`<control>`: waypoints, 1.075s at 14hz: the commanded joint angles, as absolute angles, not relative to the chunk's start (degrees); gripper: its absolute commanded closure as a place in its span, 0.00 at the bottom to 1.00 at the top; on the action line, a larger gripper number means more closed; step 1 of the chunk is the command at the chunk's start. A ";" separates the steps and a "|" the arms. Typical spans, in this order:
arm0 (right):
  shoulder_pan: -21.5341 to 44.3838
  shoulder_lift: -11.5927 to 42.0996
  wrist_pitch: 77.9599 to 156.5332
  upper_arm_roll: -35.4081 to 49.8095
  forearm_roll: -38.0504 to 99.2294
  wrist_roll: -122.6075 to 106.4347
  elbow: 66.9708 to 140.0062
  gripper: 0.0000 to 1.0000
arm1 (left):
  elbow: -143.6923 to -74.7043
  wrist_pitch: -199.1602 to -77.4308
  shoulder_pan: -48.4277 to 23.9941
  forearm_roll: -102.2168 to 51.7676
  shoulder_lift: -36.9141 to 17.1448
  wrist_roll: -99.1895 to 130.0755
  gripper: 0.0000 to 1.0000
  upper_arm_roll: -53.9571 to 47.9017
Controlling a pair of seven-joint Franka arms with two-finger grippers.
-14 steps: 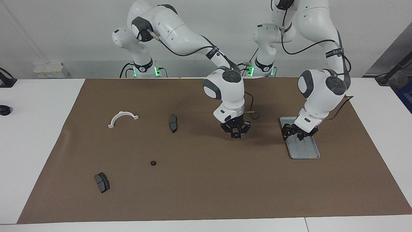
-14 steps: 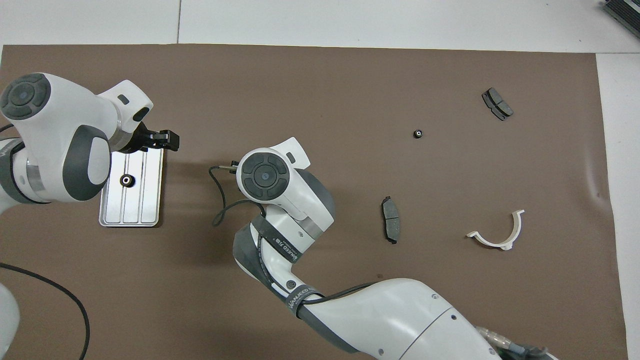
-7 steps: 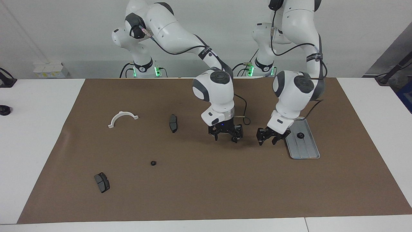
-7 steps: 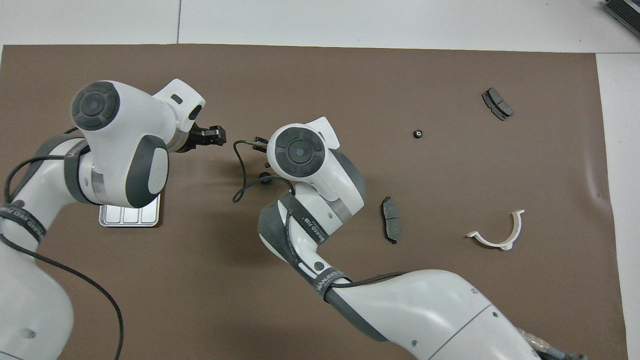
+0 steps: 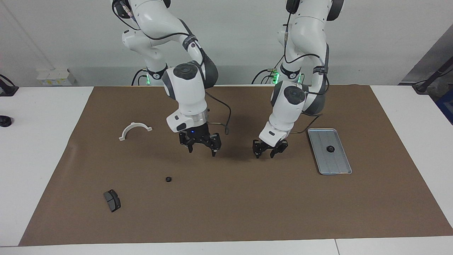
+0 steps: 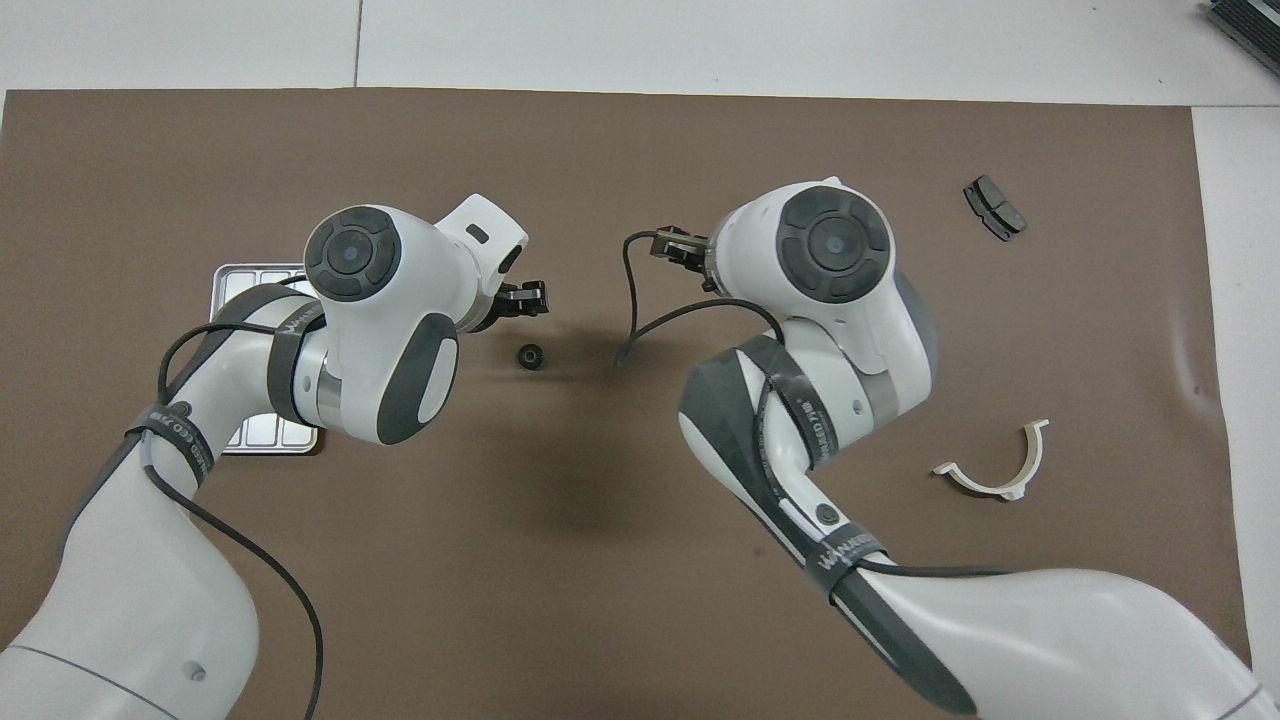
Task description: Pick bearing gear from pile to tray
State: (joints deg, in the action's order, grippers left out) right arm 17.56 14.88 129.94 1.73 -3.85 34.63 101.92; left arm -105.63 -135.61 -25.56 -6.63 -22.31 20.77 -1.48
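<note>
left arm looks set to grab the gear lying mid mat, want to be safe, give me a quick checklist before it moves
1. Loose gear lies free on the mat, nothing touching it: ok.
2. Left gripper open and empty: ok.
3. Left gripper lined up over the loose gear: cannot tell; the facing view hides the gear.
4. Right gripper open, empty, apart from the loose gear: ok.
5. Tray has room, only one gear in it: ok.

A silver-grey ribbed tray (image 5: 332, 165) holds a black gear (image 5: 330, 148); the half-ring (image 5: 135, 130) is white, the mat (image 5: 247, 205) plain brown.
</note>
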 commanded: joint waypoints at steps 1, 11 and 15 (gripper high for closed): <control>13.46 9.94 125.79 2.64 -4.31 26.05 105.56 0.00 | -107.22 -136.67 -27.77 -6.68 -22.50 21.27 0.38 -0.35; 7.12 13.34 117.59 2.64 -3.78 14.33 97.75 0.00 | -109.86 -136.49 -28.04 -1.67 -22.15 20.57 0.46 -0.44; 6.42 22.22 120.74 2.72 -3.69 14.33 91.42 0.00 | -110.39 -136.15 -28.21 -0.97 -22.06 20.57 0.62 -0.53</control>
